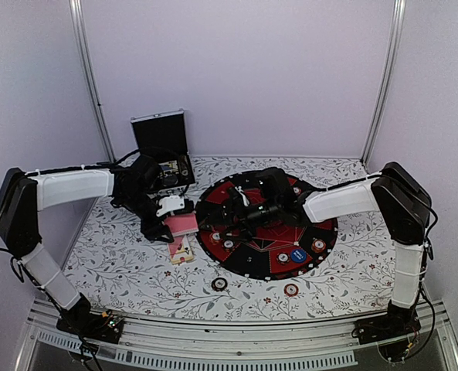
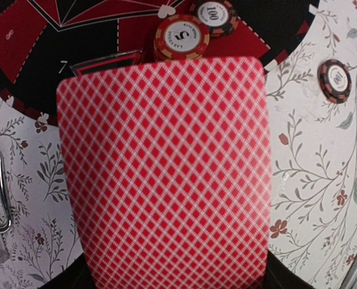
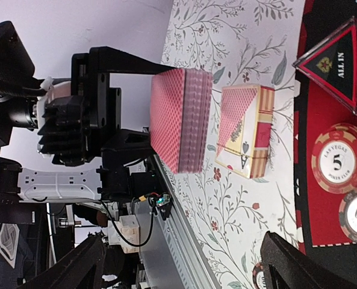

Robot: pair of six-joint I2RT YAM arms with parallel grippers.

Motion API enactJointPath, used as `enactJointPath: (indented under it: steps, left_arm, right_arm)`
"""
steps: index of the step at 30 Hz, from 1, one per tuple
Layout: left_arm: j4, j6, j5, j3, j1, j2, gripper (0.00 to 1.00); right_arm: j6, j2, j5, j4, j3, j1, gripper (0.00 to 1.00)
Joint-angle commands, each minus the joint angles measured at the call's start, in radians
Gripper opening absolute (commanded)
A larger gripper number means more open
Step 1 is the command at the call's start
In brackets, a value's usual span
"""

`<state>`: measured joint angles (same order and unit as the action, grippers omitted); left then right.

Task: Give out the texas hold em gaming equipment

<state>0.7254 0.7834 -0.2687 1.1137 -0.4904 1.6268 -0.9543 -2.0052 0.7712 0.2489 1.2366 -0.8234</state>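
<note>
1. The left end effector (image 3: 157,111) is pinched on the deck of cards (image 2: 166,174), gripping its near end with the pink backs facing the wrist camera.
2. The deck's long axis runs straight out from the wrist. Its free short edge points at the round mat (image 1: 326,232) and reaches just over the rim.
3. Just past that edge, a 5 chip (image 2: 181,37) lies on the mat.
4. The card box (image 3: 244,129) lies flat on the counter (image 1: 136,270), beside the deck on the side nearer the arm bases.
5. The right end effector (image 1: 248,215) hangs over the mat with its jaws spread wide and holds nothing. It faces the deck's free edge.
6. The left arm carries the cards, so dealing looks like a short push onto the mat or a handover to the right.
</note>
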Motion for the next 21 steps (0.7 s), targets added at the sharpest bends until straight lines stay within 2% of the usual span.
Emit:
enactJointPath:
  steps: [1,21]
  left_arm:
    - [0.016,-0.020,-0.043,0.036,-0.015,-0.050,0.21]
    - [0.033,-0.038,-0.062,0.076,-0.066,-0.067,0.19]
  right_arm:
    - [-0.120,-0.049,0.057,0.179,0.028,0.004,0.93]
    - [-0.260,-0.178,0.082,0.313,0.139,-0.022,0.81]
